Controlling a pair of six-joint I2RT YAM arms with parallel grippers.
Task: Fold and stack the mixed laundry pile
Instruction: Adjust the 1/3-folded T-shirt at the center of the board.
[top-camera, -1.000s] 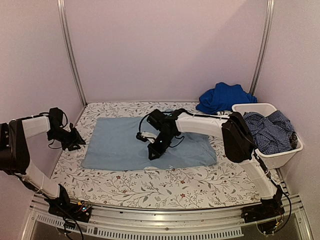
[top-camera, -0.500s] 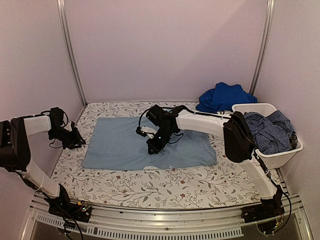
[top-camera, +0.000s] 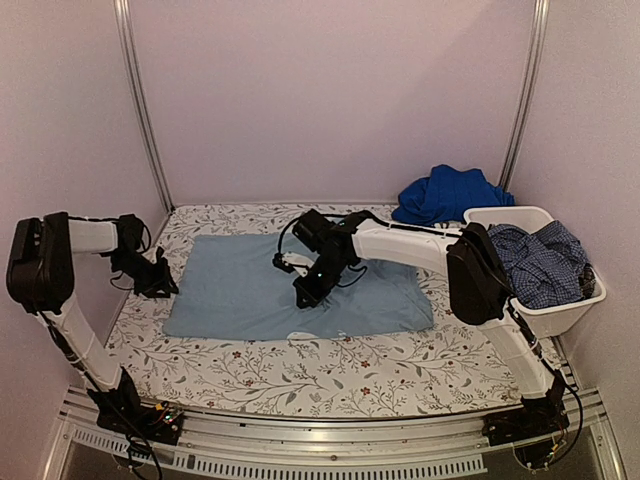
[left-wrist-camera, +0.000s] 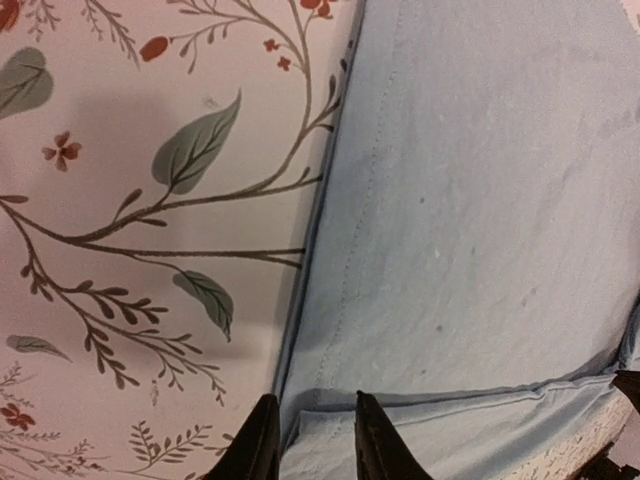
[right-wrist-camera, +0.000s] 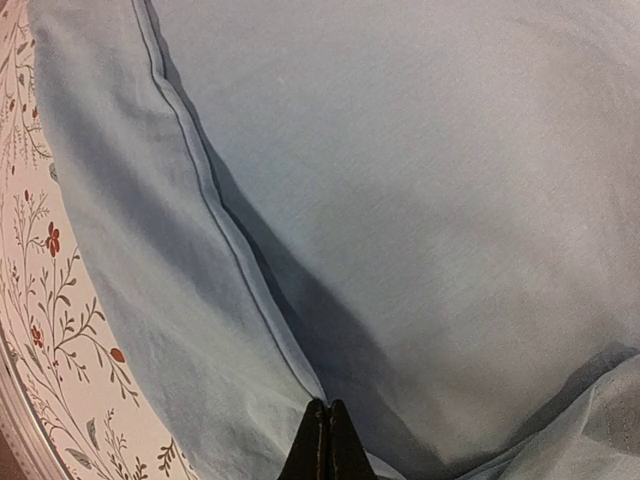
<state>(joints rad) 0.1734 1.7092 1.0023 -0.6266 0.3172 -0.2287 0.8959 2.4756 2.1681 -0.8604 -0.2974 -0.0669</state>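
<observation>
A large pale blue garment (top-camera: 250, 285) lies spread flat on the middle of the table. My left gripper (top-camera: 163, 284) is at its left edge. In the left wrist view the open gripper (left-wrist-camera: 315, 442) straddles the hem of the pale cloth (left-wrist-camera: 480, 200), with a folded corner between the narrow-set fingertips. My right gripper (top-camera: 306, 297) rests shut on the garment's middle. In the right wrist view its closed tips (right-wrist-camera: 326, 440) touch a fold line in the cloth (right-wrist-camera: 420, 180). A royal blue garment (top-camera: 450, 195) lies heaped at the back right. A dark blue check garment (top-camera: 540, 262) fills the tub.
The white plastic tub (top-camera: 556, 315) stands at the right edge of the table. The leaf-and-flower table cover (top-camera: 300, 375) shows bare around the pale garment. Metal frame posts (top-camera: 140, 100) rise at the back corners and walls close both sides.
My left arm has swung right, bringing its gripper onto the pale garment's left edge with its jaws narrower. The right gripper shifted slightly toward the back, then stayed put.
</observation>
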